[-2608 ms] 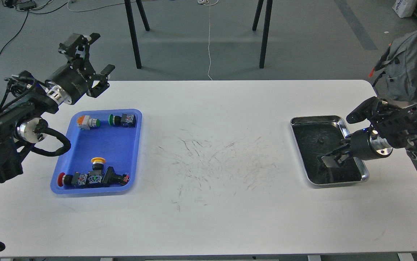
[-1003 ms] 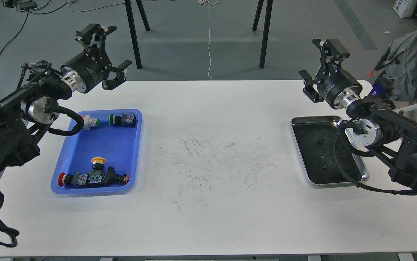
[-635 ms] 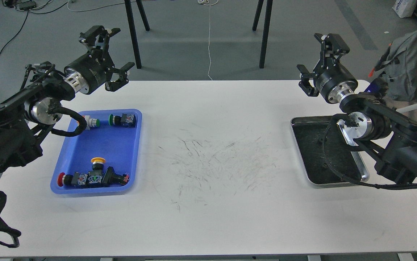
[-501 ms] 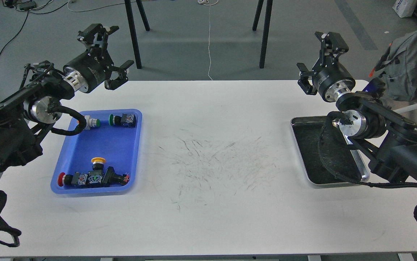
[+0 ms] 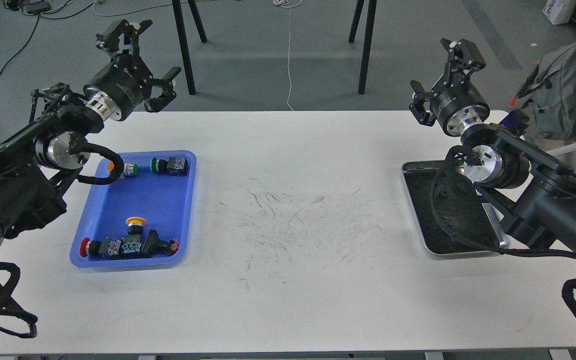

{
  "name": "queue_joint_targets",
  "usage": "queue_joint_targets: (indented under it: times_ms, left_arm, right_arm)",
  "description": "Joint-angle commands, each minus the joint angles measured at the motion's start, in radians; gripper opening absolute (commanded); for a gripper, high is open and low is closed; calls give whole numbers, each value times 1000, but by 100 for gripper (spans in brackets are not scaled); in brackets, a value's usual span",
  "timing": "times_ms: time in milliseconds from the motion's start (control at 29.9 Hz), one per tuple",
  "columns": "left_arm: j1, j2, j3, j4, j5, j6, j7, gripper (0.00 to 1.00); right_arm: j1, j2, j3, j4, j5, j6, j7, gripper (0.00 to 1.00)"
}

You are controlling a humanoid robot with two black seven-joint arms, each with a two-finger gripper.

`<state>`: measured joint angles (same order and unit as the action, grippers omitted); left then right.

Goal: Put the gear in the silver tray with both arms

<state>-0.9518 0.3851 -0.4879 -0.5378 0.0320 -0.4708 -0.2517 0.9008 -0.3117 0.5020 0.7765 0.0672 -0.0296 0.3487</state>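
Above table (image 5: 293, 150) — both end effectors spread

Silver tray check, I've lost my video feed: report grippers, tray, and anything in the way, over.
Left gripper open, empty, raised beyond blue tray. Right gripper open, empty, raised beyond silver tray. Right arm overhangs the silver tray, hiding part of it.

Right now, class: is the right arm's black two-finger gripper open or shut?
Open. The right gripper is raised behind the white table's far edge, its jaws spread wide apart, nothing between them.

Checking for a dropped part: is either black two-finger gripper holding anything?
No: the left gripper and right gripper are both spread open and empty.
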Motion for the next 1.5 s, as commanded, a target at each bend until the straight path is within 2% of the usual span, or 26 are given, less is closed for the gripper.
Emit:
queue_joint_targets:
  times_ms: [0,368,535,769,1471]
  left_arm:
    - [7,5,0,-5,0,4,2,100]
    - [30,-2,9,19,3,9,5,100]
    - [19,-9,18,93,13,29,8,100]
    - [16,-26,12,91,2,-18,14,100]
    - [18,-37,18,91,8,-18,-38,100]
  right_arm:
    - [-8,2,-3,0,0,-1,1,99]
    - [-20,5,-10,-2,0,-3,1,99]
    - [-20,6,-10,0,0,-3,3,99]
    - [-22,5,-10,-2,-1,-3,3,99]
    - [-28,6,6,-3,-4,8,19,99]
